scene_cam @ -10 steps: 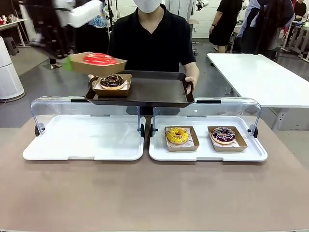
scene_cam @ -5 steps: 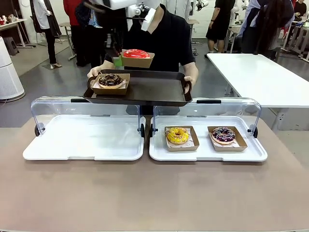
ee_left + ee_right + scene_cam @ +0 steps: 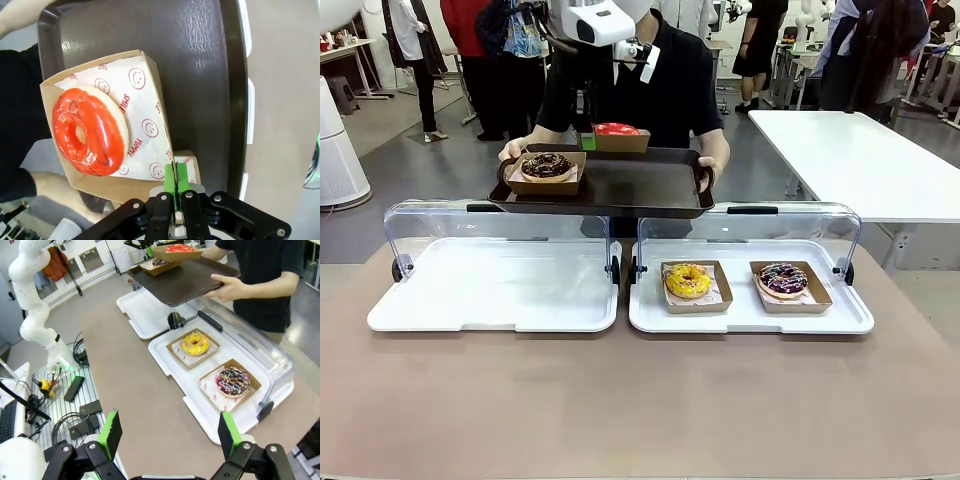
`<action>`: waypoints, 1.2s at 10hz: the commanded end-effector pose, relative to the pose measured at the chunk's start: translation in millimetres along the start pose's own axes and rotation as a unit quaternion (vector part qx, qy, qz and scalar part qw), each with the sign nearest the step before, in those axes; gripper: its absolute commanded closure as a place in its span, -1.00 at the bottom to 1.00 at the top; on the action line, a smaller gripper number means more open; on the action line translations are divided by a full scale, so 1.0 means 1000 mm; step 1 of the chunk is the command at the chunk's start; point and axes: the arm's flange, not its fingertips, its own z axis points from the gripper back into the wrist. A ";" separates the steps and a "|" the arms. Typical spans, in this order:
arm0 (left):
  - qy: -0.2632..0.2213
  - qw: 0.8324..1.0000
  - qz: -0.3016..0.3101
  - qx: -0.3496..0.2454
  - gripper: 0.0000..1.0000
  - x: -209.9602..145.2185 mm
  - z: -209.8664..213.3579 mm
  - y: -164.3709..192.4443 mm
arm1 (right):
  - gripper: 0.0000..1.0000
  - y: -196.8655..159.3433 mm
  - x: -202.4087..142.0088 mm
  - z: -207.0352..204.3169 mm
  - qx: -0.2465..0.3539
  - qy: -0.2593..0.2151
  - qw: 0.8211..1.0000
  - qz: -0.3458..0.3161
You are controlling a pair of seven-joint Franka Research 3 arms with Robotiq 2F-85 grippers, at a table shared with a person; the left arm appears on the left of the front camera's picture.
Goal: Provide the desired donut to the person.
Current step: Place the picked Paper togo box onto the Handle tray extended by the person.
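Left wrist view looks down the left gripper (image 3: pixel 175 187): its green pads are pressed together on the thin edge of a carton (image 3: pixel 107 122), so it is clamped on that carton; the red donut (image 3: pixel 89 131) lies in the carton, well beyond the fingertips, on paper printed with red smileys; the carton is over the tray (image 3: pixel 200 65), near the tray's far rim by the person's black shirt, but whether it touches the tray's floor I cannot tell.

Front view sets the same carton (image 3: pixel 618 139) at the tray's (image 3: pixel 650 190) back edge, near the edge's middle, with the gripper (image 3: pixel 587 141) just left of it and the white arm reaching down in front of the person (image 3: pixel 670 80); a chocolate donut (image 3: pixel 547 165) in its own carton sits at the tray's left end; the right of the tray is bare; the person's hand (image 3: pixel 713 168) grips the tray's right handle.

Right wrist view shows the right gripper (image 3: pixel 170 435) with pads wide apart, holding nothing, over bare table (image 3: pixel 145 405) well away from the tray; nearer the tray, a white case (image 3: pixel 170 360) holds 2 donuts, 1 yellow (image 3: pixel 195 343), 1 dark with sprinkles (image 3: pixel 232 381).

The red donut is a ring with glossy red glaze and a pale rim below.
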 end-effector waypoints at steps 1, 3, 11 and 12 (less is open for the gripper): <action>0.000 1.000 0.006 -0.016 0.96 0.016 0.004 0.020 | -1.00 -0.002 0.000 -0.001 0.004 -0.012 1.000 0.004; -0.013 1.000 0.002 -0.021 0.96 0.019 -0.016 0.015 | -1.00 -0.002 0.000 -0.001 0.004 -0.012 1.000 0.004; -0.038 0.998 -0.027 -0.038 -0.16 0.023 -0.051 0.015 | -1.00 -0.002 0.000 -0.001 0.004 -0.012 1.000 0.004; -0.038 0.998 -0.028 -0.037 -0.58 0.023 -0.050 0.014 | -1.00 -0.002 0.000 -0.001 0.004 -0.012 1.000 0.004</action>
